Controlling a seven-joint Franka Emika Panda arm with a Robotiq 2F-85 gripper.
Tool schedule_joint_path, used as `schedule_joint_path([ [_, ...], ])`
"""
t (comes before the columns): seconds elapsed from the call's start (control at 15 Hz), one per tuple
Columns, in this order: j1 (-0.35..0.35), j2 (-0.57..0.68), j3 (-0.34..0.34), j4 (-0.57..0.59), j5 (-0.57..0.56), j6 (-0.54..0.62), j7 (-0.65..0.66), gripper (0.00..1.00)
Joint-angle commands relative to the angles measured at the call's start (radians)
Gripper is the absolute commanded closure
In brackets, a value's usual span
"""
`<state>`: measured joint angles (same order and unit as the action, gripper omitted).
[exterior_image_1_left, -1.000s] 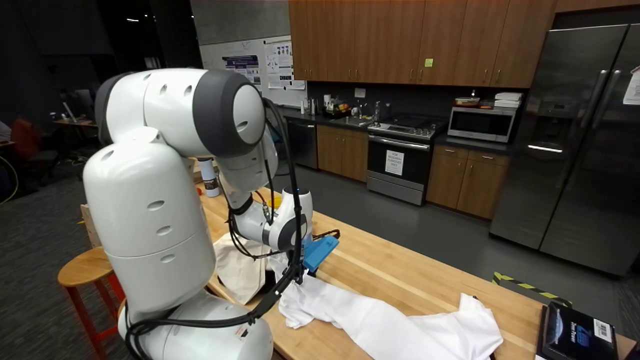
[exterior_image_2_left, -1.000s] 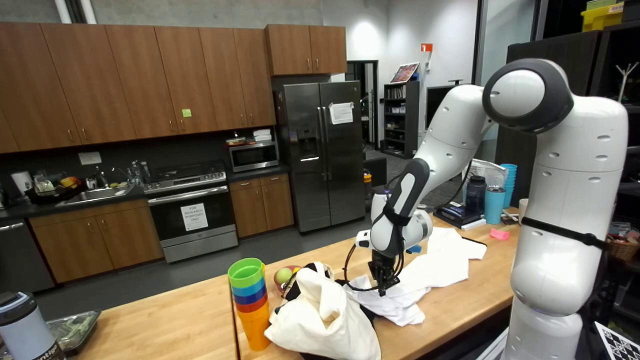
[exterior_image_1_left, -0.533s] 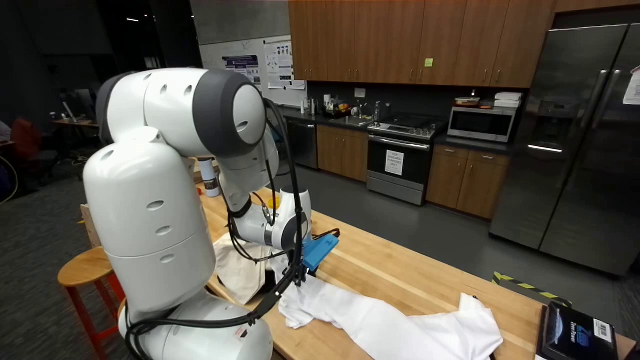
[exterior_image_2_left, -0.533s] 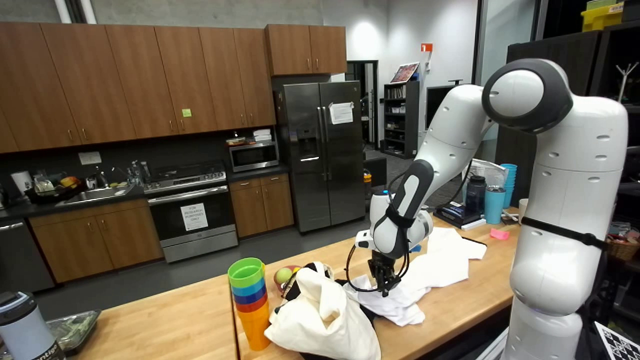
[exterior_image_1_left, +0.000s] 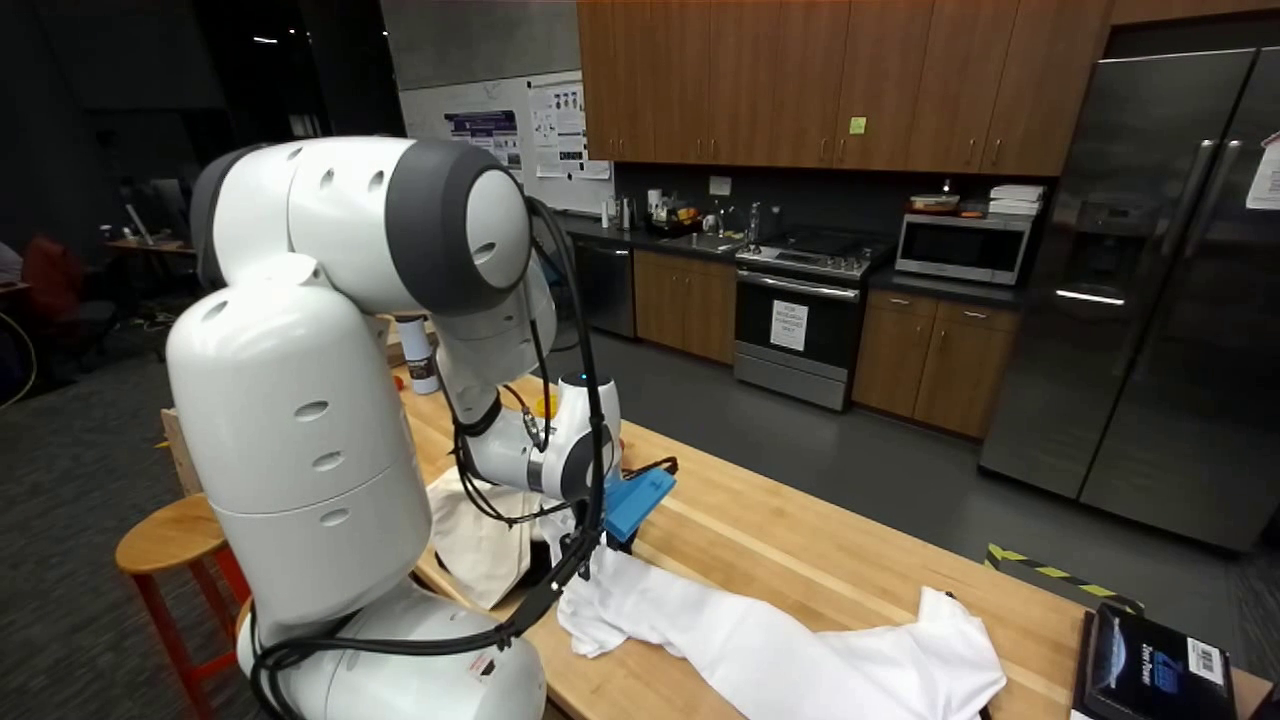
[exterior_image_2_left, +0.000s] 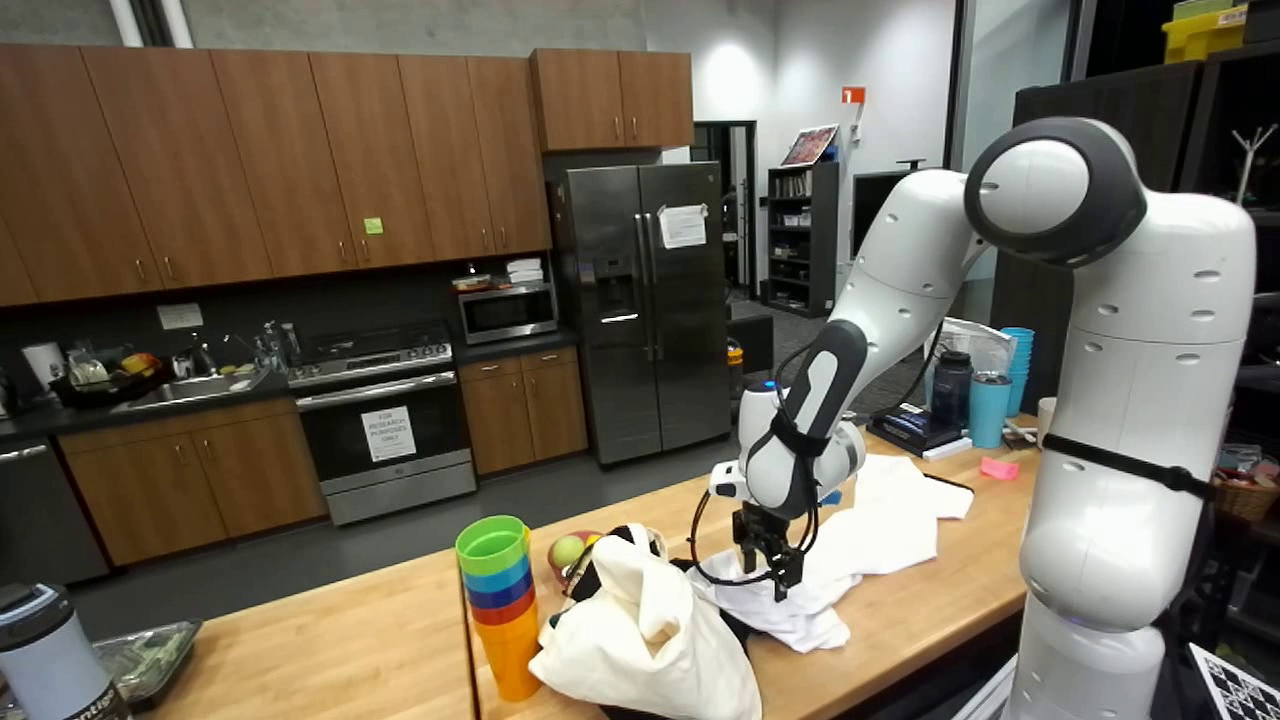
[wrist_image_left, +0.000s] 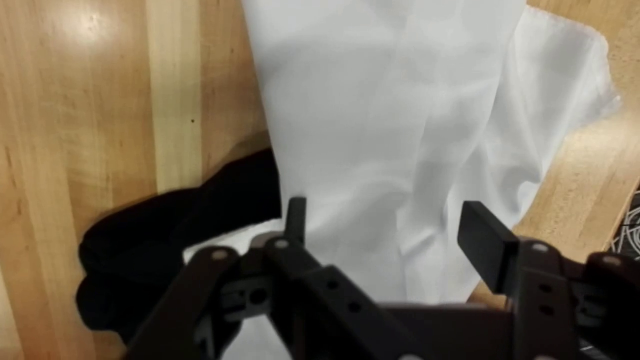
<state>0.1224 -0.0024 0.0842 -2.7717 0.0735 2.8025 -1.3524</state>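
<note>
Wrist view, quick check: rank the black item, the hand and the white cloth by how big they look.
1. White cloth, largest
2. Hand, though being so near exaggerates it
3. Black item, smallest, counting only what shows

An exterior view looks from close beside the arm (exterior_image_1_left: 310, 420), slantwise over the table (exterior_image_1_left: 760, 540) toward the stove (exterior_image_1_left: 825, 335); an exterior view, set a little farther off near the cups (exterior_image_2_left: 503, 620), has the arm at right. From opposite sides of the arm, both share table, cloth (exterior_image_2_left: 870, 535), stove and fridge (exterior_image_2_left: 685, 320). The wrist view looks steeply down, close, past the tool (wrist_image_left: 387, 230) onto the cloth.
</note>
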Motion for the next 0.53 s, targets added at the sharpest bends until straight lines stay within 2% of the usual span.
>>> schedule_joint_path([
  [0.0, -0.004, -0.001, 0.01, -0.001, -0.006, 0.006, 0.012, 0.0],
  [0.47, -0.005, 0.009, 0.01, 0.0, -0.005, 0.011, 0.012, 0.0],
])
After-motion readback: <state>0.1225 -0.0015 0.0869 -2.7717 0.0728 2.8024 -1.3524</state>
